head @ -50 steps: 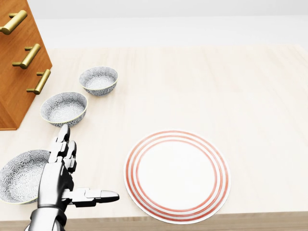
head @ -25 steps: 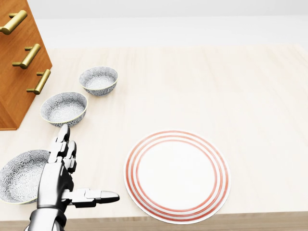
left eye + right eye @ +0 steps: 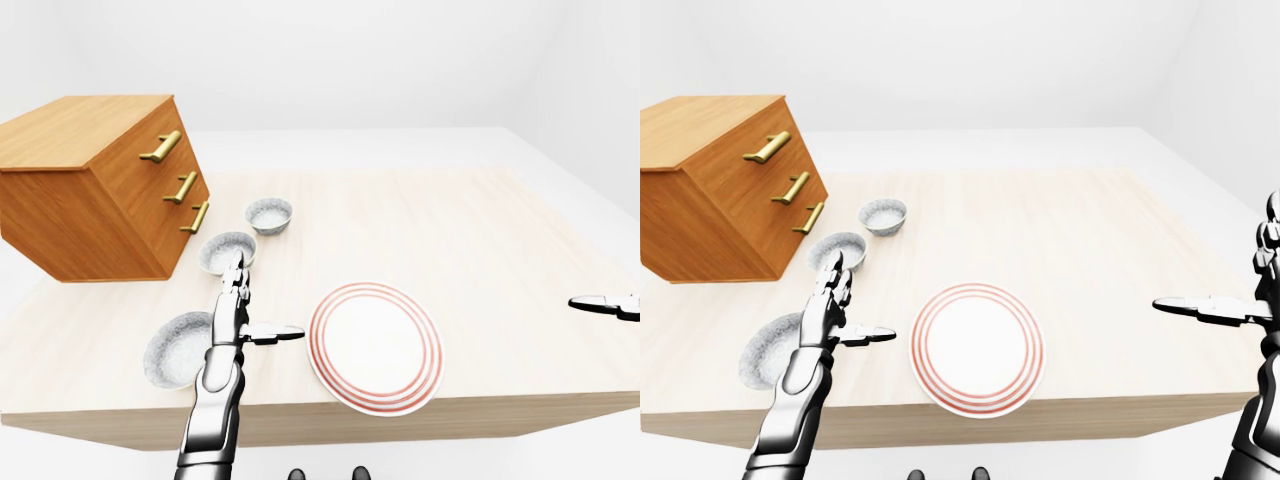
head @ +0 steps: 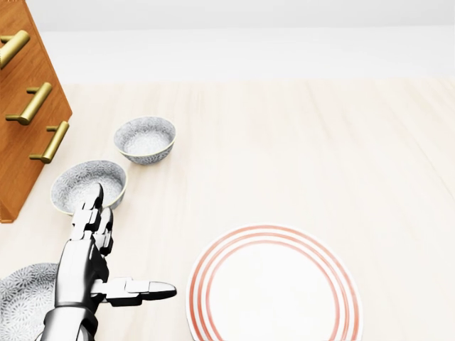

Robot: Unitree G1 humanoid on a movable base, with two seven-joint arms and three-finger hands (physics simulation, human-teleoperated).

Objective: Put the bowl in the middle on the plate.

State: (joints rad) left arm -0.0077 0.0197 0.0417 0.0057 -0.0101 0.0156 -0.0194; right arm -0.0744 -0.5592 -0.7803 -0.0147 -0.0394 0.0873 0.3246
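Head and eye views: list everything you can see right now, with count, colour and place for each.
upper bowl: one, grey-white patterned, upper left of the head view, on the table
middle bowl: one, same pattern, below and left of the upper bowl
lower bowl: one, same pattern, bottom left corner, partly cut off
plate: one, white with red rings, bottom centre, nothing on it
chest of drawers: one, orange-brown wood, left end of the table
handles: three, brass, on the chest's face
table: one, pale wood
left hand: silver, open, fingertips at the middle bowl's lower rim
right hand: silver, open, right edge of the right-eye view
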